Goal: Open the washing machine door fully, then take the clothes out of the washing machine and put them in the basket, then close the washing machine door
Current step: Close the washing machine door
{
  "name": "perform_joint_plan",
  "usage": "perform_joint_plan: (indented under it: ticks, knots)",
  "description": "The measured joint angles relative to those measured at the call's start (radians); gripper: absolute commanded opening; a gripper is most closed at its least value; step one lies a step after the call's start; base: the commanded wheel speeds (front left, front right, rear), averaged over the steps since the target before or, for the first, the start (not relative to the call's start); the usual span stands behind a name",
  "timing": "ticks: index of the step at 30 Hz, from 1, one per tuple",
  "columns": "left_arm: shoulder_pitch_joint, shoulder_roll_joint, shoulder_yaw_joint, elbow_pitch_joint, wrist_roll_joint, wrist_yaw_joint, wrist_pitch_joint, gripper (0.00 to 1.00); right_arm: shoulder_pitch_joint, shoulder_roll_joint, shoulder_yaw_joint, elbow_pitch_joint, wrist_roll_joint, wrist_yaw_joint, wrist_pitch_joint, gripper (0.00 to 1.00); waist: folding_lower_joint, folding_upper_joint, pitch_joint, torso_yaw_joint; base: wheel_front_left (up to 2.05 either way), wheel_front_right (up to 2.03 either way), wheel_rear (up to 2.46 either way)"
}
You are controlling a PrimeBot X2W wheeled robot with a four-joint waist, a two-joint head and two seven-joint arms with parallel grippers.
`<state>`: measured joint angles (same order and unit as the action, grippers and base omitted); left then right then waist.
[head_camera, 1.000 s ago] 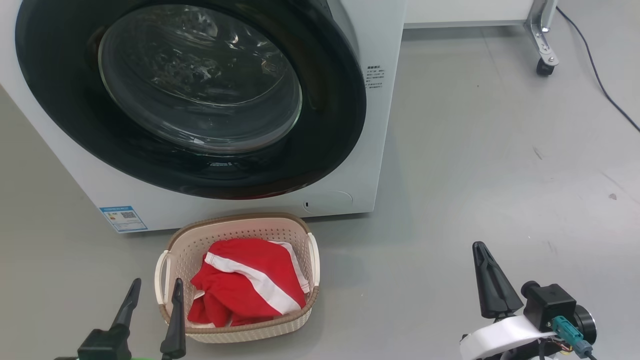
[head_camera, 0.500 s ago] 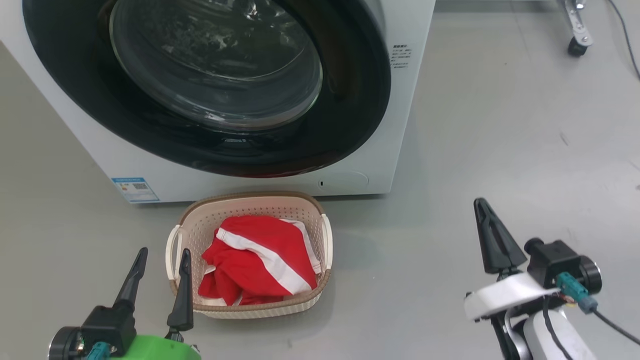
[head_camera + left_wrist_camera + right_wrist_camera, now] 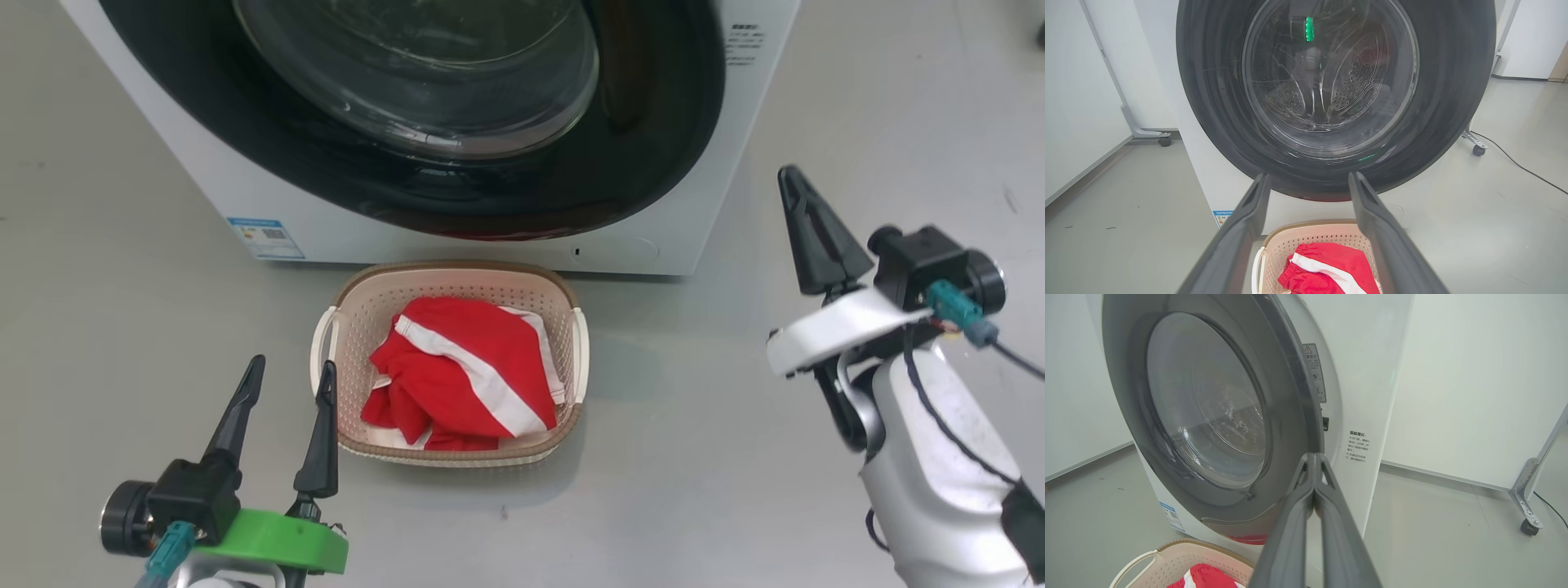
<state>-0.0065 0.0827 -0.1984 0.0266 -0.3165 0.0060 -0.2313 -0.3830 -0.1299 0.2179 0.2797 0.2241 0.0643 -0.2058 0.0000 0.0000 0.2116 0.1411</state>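
The washing machine point(image 3: 637, 249) fills the top of the head view. Its door point(image 3: 653, 122), with black rim and clear glass bowl, lies against or very near the white front; whether it is latched I cannot tell. Through the door glass point(image 3: 1327, 81) the steel drum shows. The cream basket point(image 3: 457, 268) sits on the floor right before the machine, with the red and white clothes point(image 3: 465, 371) in it. My left gripper point(image 3: 292, 363) is open and empty, just left of the basket. My right gripper point(image 3: 792, 180) is shut and empty, off to the right, pointing at the door's right edge point(image 3: 1294, 396).
Grey floor point(image 3: 694, 408) lies free between the basket and my right arm. A blue label point(image 3: 265, 237) marks the machine's lower left corner. Wheeled frame legs stand at both sides point(image 3: 1164, 141) point(image 3: 1529, 498), and a black cable point(image 3: 1515, 159) runs on the floor at right.
The head camera has shifted, so the machine and basket sit higher and further right in the picture. My right gripper has risen forward relative to the basket. Both jaws are unchanged.
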Motion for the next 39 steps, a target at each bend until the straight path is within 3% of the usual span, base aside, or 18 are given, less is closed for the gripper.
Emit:
perform_joint_plan:
  ticks: [17,39]
  knots:
    - [-0.077,-0.019,-0.025,0.028,0.0,-0.012,-0.009,1.0,-0.291,-0.021,0.031,0.139,0.004,0.042,0.046,0.0,0.0,0.0,0.095,0.11,0.0,0.0,0.0]
    - [-0.145,-0.029,-0.03,0.042,0.006,-0.021,-0.018,1.0,-0.542,-0.027,0.029,0.318,0.031,0.058,0.04,0.0,0.0,0.0,0.168,0.126,0.0,0.0,0.0]
